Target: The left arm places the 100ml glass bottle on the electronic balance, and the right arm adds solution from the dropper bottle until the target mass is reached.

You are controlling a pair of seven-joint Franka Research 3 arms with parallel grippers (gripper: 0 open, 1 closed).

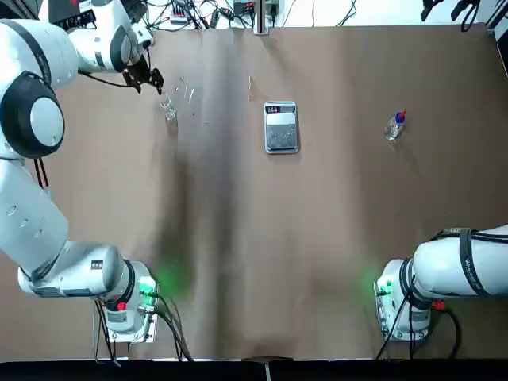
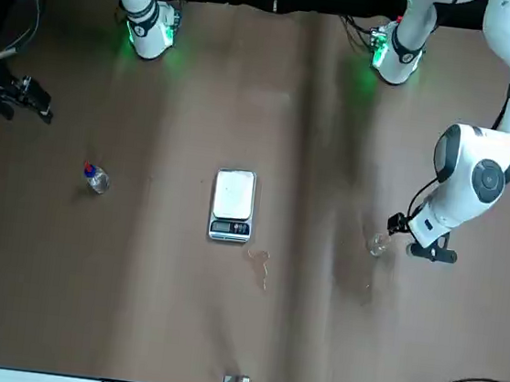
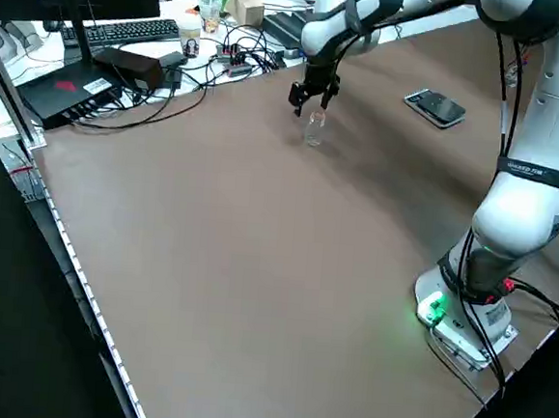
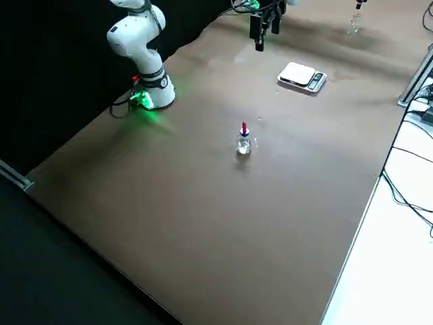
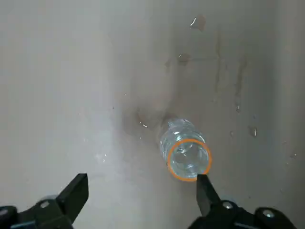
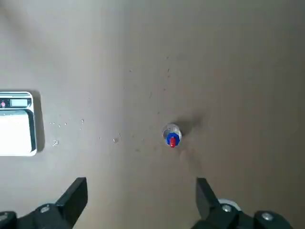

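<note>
The 100ml glass bottle [image 1: 169,108] stands upright and uncapped at the table's far left. My left gripper [image 1: 148,78] hovers open just beyond it. In the left wrist view the bottle [image 5: 185,150] sits just ahead of one fingertip [image 5: 204,186], not between the fingers. The electronic balance [image 1: 281,127] lies flat at the far centre with a bare pan. The dropper bottle [image 1: 395,125], with blue collar and red top, stands at the far right. My right gripper [image 2: 28,99] hangs open high above that side, and the dropper bottle [image 6: 171,136] shows far below it.
Small wet spots [image 5: 237,107] dot the brown table near the glass bottle. Cables, a keyboard [image 3: 129,31] and boxes crowd the desk beyond the table's far edge. Both arm bases [image 1: 127,305] sit at the near edge.
</note>
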